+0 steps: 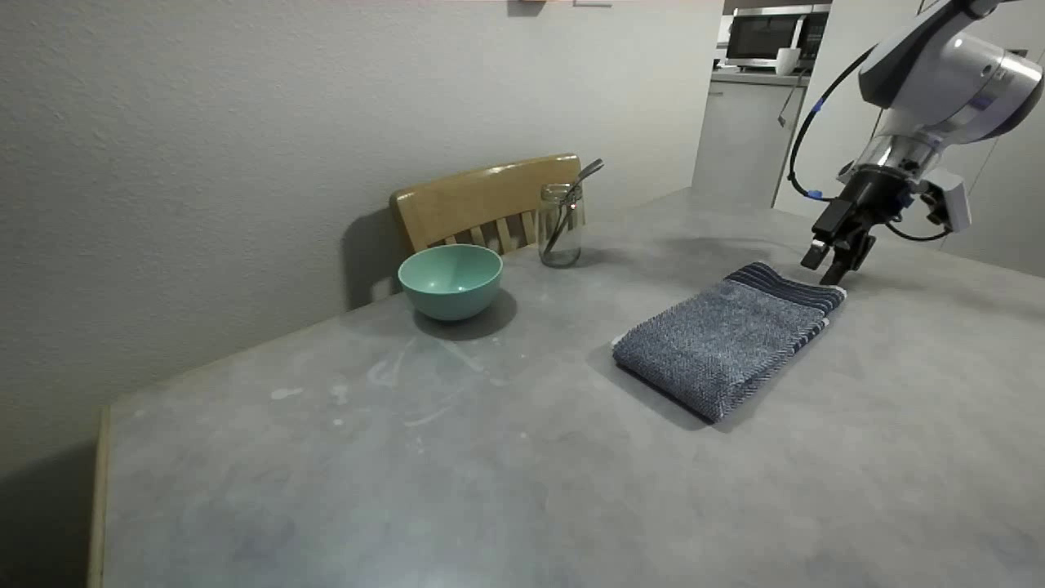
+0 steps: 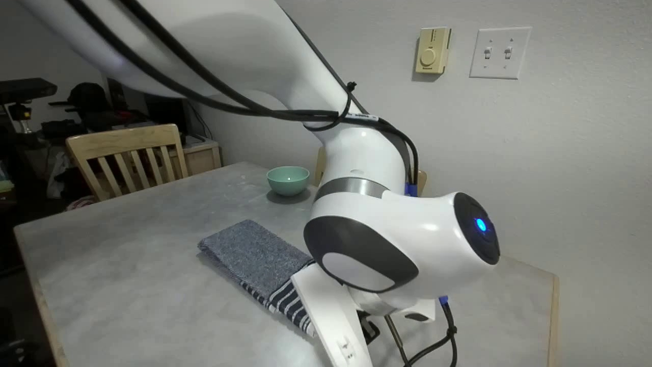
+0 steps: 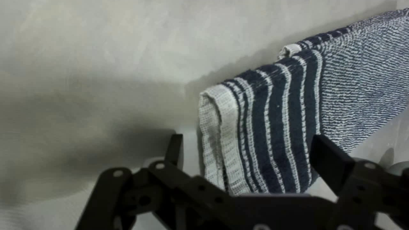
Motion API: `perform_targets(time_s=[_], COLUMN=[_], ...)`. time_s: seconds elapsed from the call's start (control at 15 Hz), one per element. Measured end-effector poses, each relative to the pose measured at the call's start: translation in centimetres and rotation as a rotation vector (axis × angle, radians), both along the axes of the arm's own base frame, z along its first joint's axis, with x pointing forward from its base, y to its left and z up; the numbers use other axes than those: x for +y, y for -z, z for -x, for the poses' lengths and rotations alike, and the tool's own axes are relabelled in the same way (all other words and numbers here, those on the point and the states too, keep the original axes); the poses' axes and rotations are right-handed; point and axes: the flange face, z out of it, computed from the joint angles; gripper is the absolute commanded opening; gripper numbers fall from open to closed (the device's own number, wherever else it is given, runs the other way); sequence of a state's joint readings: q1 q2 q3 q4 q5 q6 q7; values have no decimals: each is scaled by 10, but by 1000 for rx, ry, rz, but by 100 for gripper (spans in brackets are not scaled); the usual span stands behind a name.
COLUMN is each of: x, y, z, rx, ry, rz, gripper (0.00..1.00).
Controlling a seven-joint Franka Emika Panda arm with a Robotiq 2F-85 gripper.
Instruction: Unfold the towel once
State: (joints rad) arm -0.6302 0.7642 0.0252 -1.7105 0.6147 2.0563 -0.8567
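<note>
Towel (image 1: 727,339) folded on table (image 1: 367,490). Fingers (image 3: 329,162) spread wide apart, just beside towel's striped end; whether touching, cannot tell. Teal bowl (image 1: 451,286) and glass jar (image 1: 560,237) holding cutlery (image 1: 589,170): both on table, well apart from towel.

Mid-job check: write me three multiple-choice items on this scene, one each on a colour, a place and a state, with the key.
1. What colour is the bowl?
A) Red
B) Teal
C) Yellow

2. Which part of the towel is the gripper at?
A) Its plain end
B) Its middle
C) Its striped end

3. How does the towel lie?
A) Folded
B) Rolled into a tube
C) Spread out in a single layer

Key:
1 B: both exterior views show its teal wall.
2 C: the wrist view shows the stripes between its open jaws.
3 A: stacked layers show along its edge in the wrist view.
</note>
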Motion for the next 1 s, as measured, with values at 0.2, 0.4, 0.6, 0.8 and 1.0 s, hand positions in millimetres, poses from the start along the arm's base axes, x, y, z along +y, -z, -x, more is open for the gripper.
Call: perform_targets(time_s=[0.2, 0.4, 0.6, 0.8, 1.0], x=[-1, 9, 23, 28, 25], y=[3, 5, 5, 5, 7], z=[-5, -16, -28, -35, -36], rx=[10, 20, 28, 36, 39], ry=[-21, -67, -115, -144, -142], rz=[-43, -74, -80, -80, -78], gripper=[100, 100, 75, 60, 40])
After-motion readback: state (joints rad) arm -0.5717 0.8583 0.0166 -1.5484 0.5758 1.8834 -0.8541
